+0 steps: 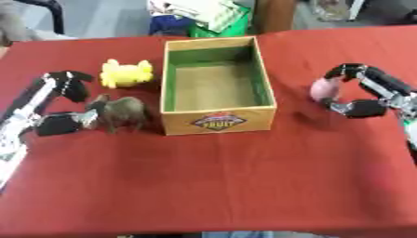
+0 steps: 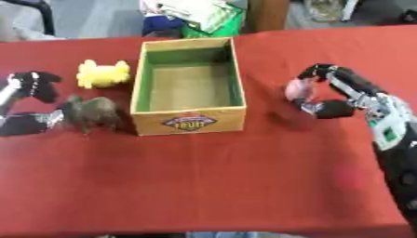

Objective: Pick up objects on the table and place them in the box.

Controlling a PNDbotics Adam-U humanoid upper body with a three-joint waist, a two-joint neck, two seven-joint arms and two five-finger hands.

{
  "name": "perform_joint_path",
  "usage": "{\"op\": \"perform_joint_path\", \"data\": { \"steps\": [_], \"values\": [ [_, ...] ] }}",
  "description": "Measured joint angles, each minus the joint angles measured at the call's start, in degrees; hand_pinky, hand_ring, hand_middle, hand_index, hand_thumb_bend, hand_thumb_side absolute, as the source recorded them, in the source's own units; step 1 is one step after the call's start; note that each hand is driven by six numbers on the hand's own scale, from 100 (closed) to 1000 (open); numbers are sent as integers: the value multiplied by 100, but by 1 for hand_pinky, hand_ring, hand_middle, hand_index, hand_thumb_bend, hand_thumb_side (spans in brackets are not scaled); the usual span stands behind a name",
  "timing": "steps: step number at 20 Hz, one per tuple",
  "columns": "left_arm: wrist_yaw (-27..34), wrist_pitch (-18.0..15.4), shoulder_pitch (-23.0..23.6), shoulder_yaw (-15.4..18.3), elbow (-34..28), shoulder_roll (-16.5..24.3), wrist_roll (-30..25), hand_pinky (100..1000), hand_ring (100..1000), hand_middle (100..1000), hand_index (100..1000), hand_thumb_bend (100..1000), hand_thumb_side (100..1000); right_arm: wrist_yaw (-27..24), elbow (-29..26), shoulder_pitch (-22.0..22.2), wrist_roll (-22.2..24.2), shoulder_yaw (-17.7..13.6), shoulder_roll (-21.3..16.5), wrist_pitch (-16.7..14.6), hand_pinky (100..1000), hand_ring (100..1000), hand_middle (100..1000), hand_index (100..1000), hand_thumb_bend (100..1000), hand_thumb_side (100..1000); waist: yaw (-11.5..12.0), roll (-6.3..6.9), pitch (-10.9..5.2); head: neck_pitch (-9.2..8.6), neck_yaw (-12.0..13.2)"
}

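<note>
Three objects show on the red table, and none of them lies in the box yet; its floor looks bare, so by my reading the task is at its start.

Nearest, the left hand comes in from the left edge with thumb and fingers spread wide. The brown animal toy stands just beside the thumb tip, to the hand's right, perhaps touching it; I cannot tell for sure, and nothing is curled round the toy. Between that toy and the box front there is only a narrow strip of cloth.

On the other side, the right hand has its fingers and thumb curved round the pink object, which sits at the fingertips on the side of the hand toward the box. It appears to be grasped, though whether it is lifted off the cloth I cannot tell. The box stands near, to this hand's left, with an open strip of table between.

Farther back, the yellow toy rests beyond the left hand's fingers and to their right, just beside the box's left wall, untouched.

What is left, I judge, is all three placements, with the pink object likeliest to go first.
</note>
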Motion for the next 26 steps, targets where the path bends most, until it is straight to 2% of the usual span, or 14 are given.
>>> {"op": "perform_joint_path", "data": {
  "steps": [3,5,6,7,8,10,13,15,16,17,18,23,25,26],
  "values": [
    [9,4,0,0,0,0,-5,614,559,513,781,326,236,376,23,-51,-409,4,58,70,563,601,659,773,100,509,13,0,2,0,-4],
    [15,7,0,-1,0,0,-10,614,560,513,781,323,236,582,52,-52,-634,18,88,115,571,611,681,789,100,522,16,0,3,0,-4],
    [17,8,1,-1,1,0,-12,614,560,513,781,323,236,676,74,-52,-711,33,89,125,582,625,698,802,121,547,17,0,3,0,-4],
    [19,8,1,-1,1,0,-13,614,560,513,782,321,236,755,98,-52,-763,36,90,126,596,648,722,815,198,589,17,0,3,0,-5],
    [25,8,1,-1,1,0,-14,615,560,513,782,321,236,815,126,-51,-790,37,90,118,609,667,739,822,237,608,17,-1,3,0,-5],
    [34,8,1,-1,1,0,-14,615,560,513,781,318,236,901,164,-48,-788,39,90,90,633,704,763,835,279,631,16,-4,3,0,-5],
    [40,8,1,-1,1,0,-15,615,560,513,782,316,236,999,200,-41,-708,38,89,40,661,744,784,848,283,646,11,-12,3,0,-5],
    [40,8,1,-1,2,0,-17,615,560,514,782,315,236,1068,204,-41,-668,33,85,42,659,741,787,851,226,631,9,-13,3,0,-5],
    [40,9,1,-1,2,0,-19,615,561,514,782,314,237,1109,215,-40,-662,32,84,51,651,733,789,852,173,607,8,-13,3,0,-5],
    [41,11,1,-1,2,0,-21,615,561,514,782,314,237,1145,234,-39,-664,30,83,62,649,731,789,852,163,601,8,-12,3,0,-5],
    [41,12,1,-1,2,0,-23,616,561,514,782,314,237,1177,249,-38,-675,28,83,80,632,718,788,851,100,562,8,-9,3,0,-5],
    [42,13,1,-1,2,0,-25,616,562,515,782,313,237,1251,339,-37,-790,-6,82,114,594,672,787,849,100,444,8,3,3,0,-25],
    [42,13,1,-1,2,0,-26,616,562,515,782,312,237,1251,348,-37,-839,-7,82,100,553,623,780,844,100,385,8,4,3,0,-36],
    [42,12,1,-1,2,0,-27,616,562,515,782,311,237,1250,355,-37,-866,-8,82,94,511,577,747,821,100,343,8,4,3,0,-44]
  ]
}}
